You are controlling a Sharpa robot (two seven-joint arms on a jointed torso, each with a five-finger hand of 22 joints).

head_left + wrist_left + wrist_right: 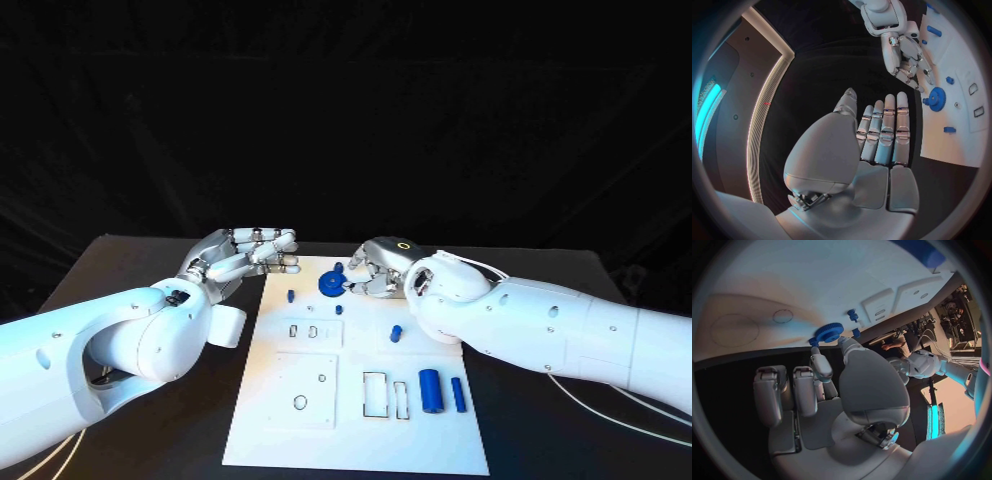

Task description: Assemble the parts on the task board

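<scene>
- While most blue pieces lie loose, sitting at the far end of the task board (274, 440): a blue gear (330, 285), flat on the white plate, seemingly beside its seat, though not certain from these views.
- Touching or just beside that gear: the fingertips of the right hand (378, 268), curled down toward it; in the right wrist view, two fingers reaching to the gear's rim (828, 333). Pinched or merely touched — cannot tell.
- Near the gear, toward the robot: small blue pegs (290, 296) standing or lying on the plate, one close to a pair of small slots.
- Further toward the near edge: a short blue stub (395, 331) alone mid-board, then a thick blue cylinder (430, 388) and a thinner blue rod (459, 394) lying side by side, beside empty rectangular outlines.
- Off the board's far left corner: the left hand (245, 252), holding nothing, fingers straight and pressed together in the left wrist view (879, 132), bent over above the table's black surface.
- Judged progress: early. Gear not yet placed; cylinder, rod, stub and pegs apparently still to be fitted, with several outlines and holes unfilled.
</scene>
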